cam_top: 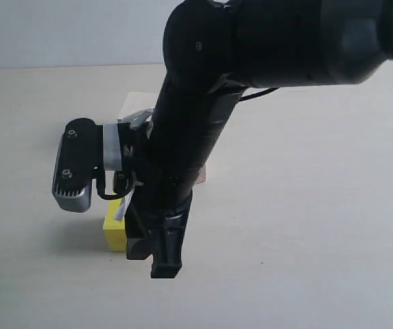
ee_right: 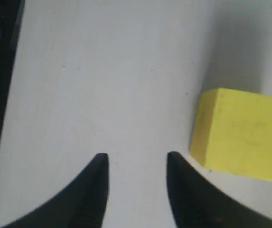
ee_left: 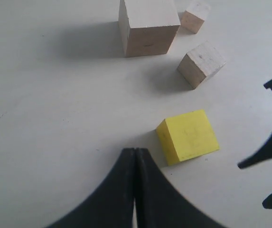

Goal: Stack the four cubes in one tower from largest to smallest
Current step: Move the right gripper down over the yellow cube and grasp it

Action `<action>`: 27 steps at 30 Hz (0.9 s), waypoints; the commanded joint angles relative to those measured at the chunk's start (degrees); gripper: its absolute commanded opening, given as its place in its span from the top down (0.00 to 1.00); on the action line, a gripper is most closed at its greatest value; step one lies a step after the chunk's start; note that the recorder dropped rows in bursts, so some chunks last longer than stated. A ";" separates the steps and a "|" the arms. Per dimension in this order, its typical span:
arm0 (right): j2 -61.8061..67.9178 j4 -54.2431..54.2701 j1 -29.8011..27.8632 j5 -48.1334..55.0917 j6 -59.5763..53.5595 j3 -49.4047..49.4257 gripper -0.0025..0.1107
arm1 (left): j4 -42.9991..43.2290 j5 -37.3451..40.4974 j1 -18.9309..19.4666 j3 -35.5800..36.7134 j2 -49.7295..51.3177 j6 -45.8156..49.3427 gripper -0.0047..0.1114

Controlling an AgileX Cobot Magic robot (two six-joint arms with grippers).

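1. Left gripper (ee_left: 135,152): fingers pressed together, holding nothing. It hangs high over the table (ee_left: 41,118), well off to the side of the yellow cube (ee_left: 188,137).
2. Cubes: all four lie apart on the table, none stacked. The small wood cube (ee_left: 201,64) and the tiny cube (ee_left: 195,16) sit near the large pale cube (ee_left: 147,26). In the exterior view the large pale cube (cam_top: 138,103) lies at 12 o'clock from the yellow cube (cam_top: 116,229).
3. Right gripper (cam_top: 151,257): about half open and empty. The yellow cube (ee_right: 242,135) lies at its 10 o'clock in the exterior view, just beside one finger (ee_right: 173,164) and outside the gap.
4. Assessment: the step in hand is fetching the yellow cube for the second tier. The next move calls for a sideways shift and probably a wider opening before closing.
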 commanded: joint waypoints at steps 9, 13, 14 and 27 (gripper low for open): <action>1.15 -1.80 0.05 -15.42 -0.45 -0.49 0.32 | -0.52 1.72 -0.19 -0.27 0.22 0.00 0.96; 3.35 -1.70 0.05 -15.98 1.00 -0.49 0.25 | -0.52 1.73 -0.19 -0.27 0.22 0.89 0.96; 4.37 -1.70 0.05 -16.23 1.00 -0.49 0.24 | -0.52 1.73 -0.19 -0.27 0.22 1.01 0.96; 10.30 -5.82 0.05 -24.21 1.00 -0.52 0.24 | -0.52 2.83 -0.19 -0.27 0.22 1.13 0.96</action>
